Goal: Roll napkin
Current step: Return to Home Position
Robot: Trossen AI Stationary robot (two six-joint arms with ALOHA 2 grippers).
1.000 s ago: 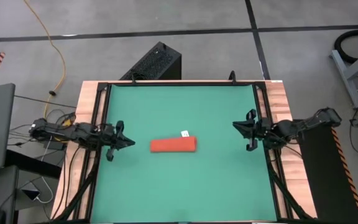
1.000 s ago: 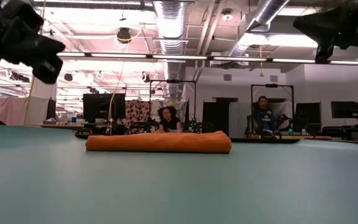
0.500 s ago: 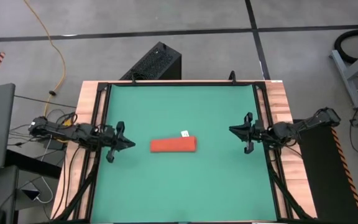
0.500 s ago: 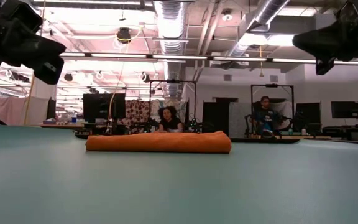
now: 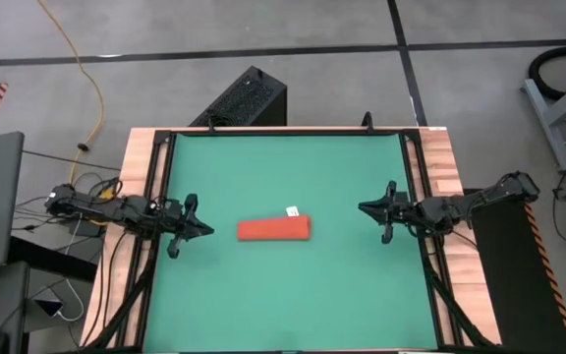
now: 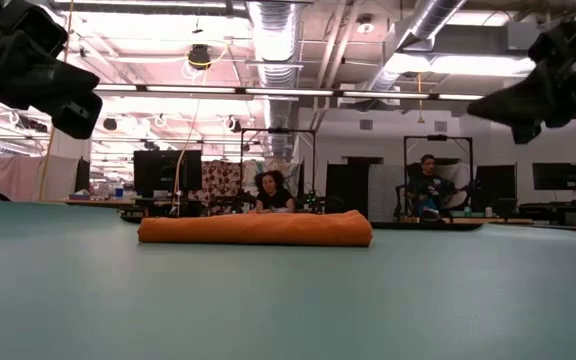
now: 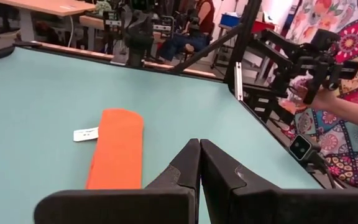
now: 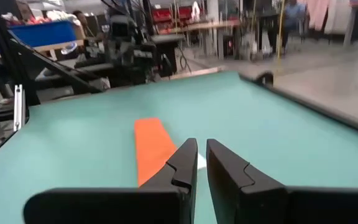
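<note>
the green worktop [image 5: 283, 295] carries just one thing, and it has not moved over the last second. the change is all in the right arm. the right gripper [image 5: 383, 211] has crept a little farther in from the worktop's right edge and swung slightly, so that it now points toward the middle. in the low view it also sits a touch lower than it did. it is well apart from the cloth and raised off the surface. its fingers are nearly together, with only a thin slit between them in its own wrist view, and they hold nothing.

the left gripper [image 5: 187, 224] has stayed almost where it was, just inside the left edge, also raised. its fingers are pressed together and empty.

the napkin [image 5: 274, 230] lies at about the middle of the worktop as a tight, flattened orange roll, its length running from the left edge toward the right edge. neither gripper touches it. in the low view it holds its shape, with no loose flap lifting.

the small white tag [image 5: 292, 210] sticks out flat on the surface by the end nearer the right edge, on the far-edge side.

by my reading, the rolling is done and holding. what remains is only the arms settling back, and the right arm's small drift looks like part of that retreat, not a new reach.
</note>
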